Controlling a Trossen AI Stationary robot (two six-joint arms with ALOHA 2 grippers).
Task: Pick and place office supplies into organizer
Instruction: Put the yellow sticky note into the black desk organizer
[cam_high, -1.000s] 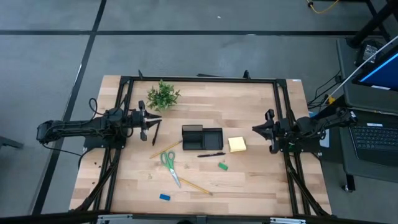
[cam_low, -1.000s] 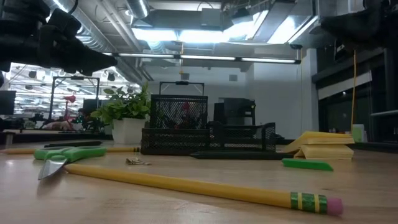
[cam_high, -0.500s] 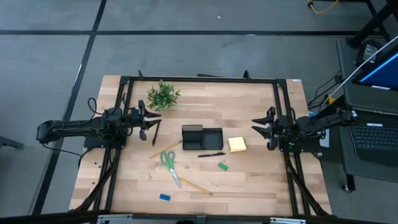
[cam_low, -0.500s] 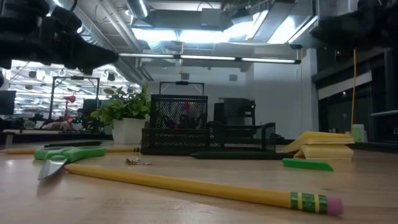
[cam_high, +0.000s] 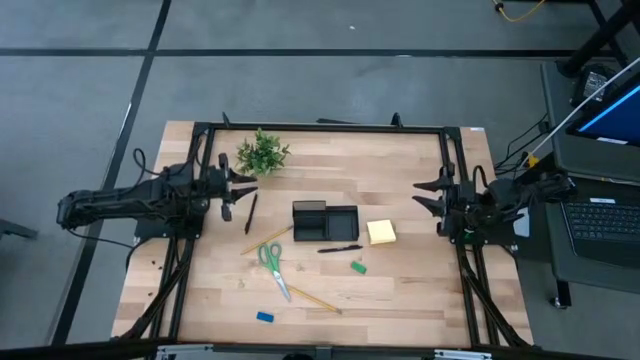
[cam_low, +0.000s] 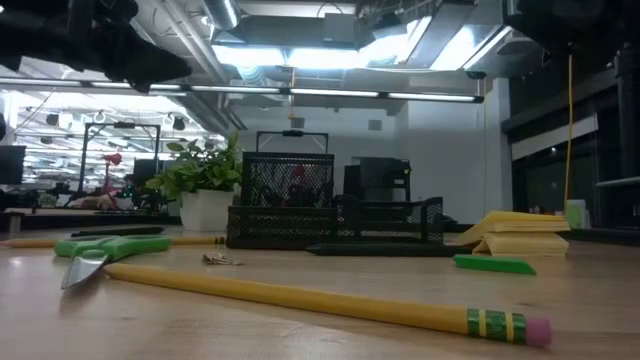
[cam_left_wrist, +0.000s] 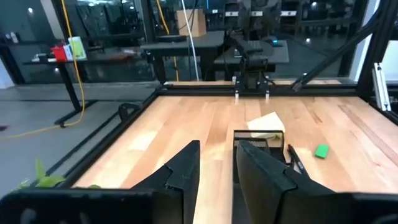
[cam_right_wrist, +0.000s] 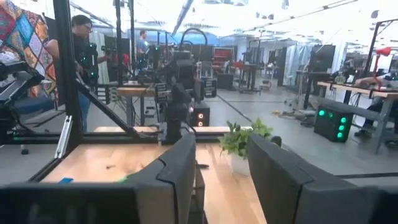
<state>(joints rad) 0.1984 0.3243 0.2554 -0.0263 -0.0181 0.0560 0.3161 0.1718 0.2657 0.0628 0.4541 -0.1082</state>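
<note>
The left gripper (cam_high: 243, 184) hangs off the organizer's (cam_high: 325, 222) left side near the table edge, its fingers (cam_left_wrist: 186, 169) parted with nothing between them; it looks poised for a first reach rather than carrying anything. The right gripper (cam_high: 428, 195) waits on the opposite side of the organizer, beyond the yellow sticky-note pad (cam_high: 381, 232), its jaws likewise spread and empty. The organizer sits mid-table, apparently as the central drop point both arms can reach, and every supply lies outside it, so the task seems barely begun. Counted around it: one sticky-note pad just beside its right wall; two black pens, one (cam_high: 340, 248) just in front of it, one (cam_high: 250, 212) to its left near the left gripper; one pair of green-handled scissors (cam_high: 271, 265) to its front left; two yellow pencils, one (cam_high: 265, 240) between scissors and organizer, one (cam_high: 313, 299) farther forward; one green block (cam_high: 358, 267); one blue block (cam_high: 264, 317). One leafy plant (cam_high: 262, 153) stands behind, to the left.
</note>
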